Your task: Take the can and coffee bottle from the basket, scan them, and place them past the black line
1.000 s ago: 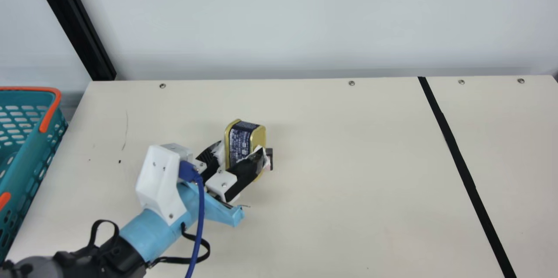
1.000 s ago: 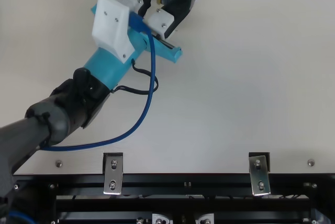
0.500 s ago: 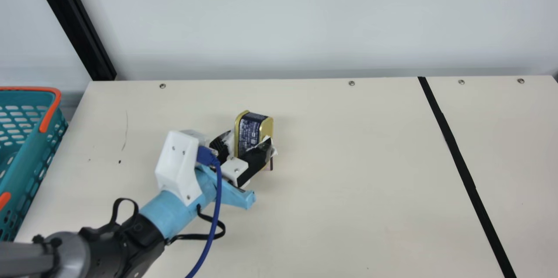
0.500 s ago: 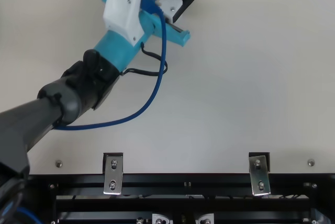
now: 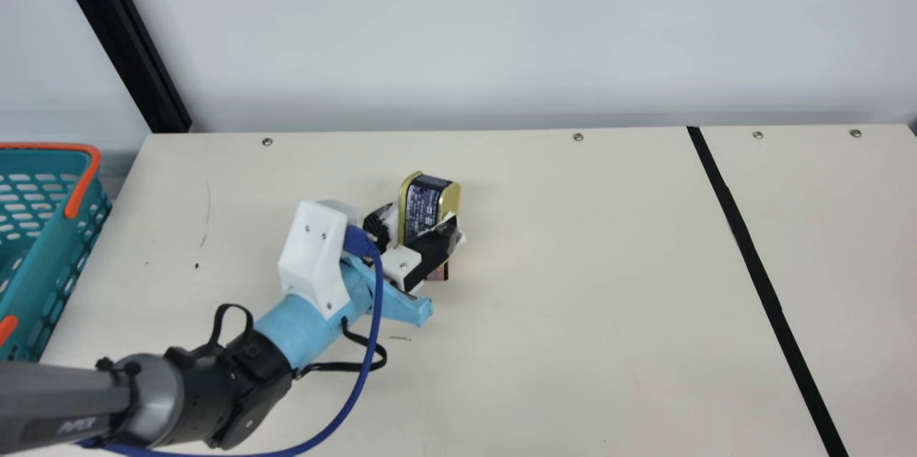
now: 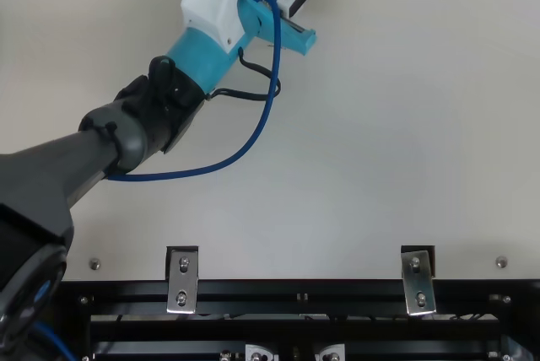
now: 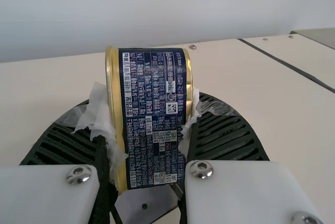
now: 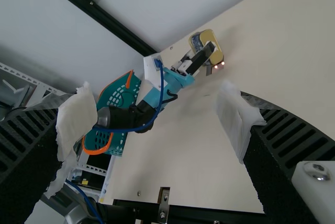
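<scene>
- The worktop (image 5: 573,342) carried the job about midway, by your reckoning: one item was out and in hand, with its placing yet to be done.
- The basket (image 5: 50,242) stood at your left side of the main view; the can was out of it, so you could count that pick as done. Whether the coffee bottle had had its turn, you couldn't tell.
- The black line (image 5: 756,256) ran well off to the right, and the can was well short of it, on the basket's side. Carrying it across was left for you.
- Your right claw (image 8: 157,122) was spread wide with nothing between its fingers, free to help if you wanted it.
- Your left claw (image 5: 423,219) had the can pinched between its two taped fingers.
- The can (image 7: 154,119) was roughly upright in that grip, its printed side towards the wrist camera.
- The small device with red lights (image 8: 214,68) sat just by the can, probably the scanner; the can partly hid it, so you couldn't be sure whether the scan had registered. You would likely have wanted that settled before moving on.
</scene>
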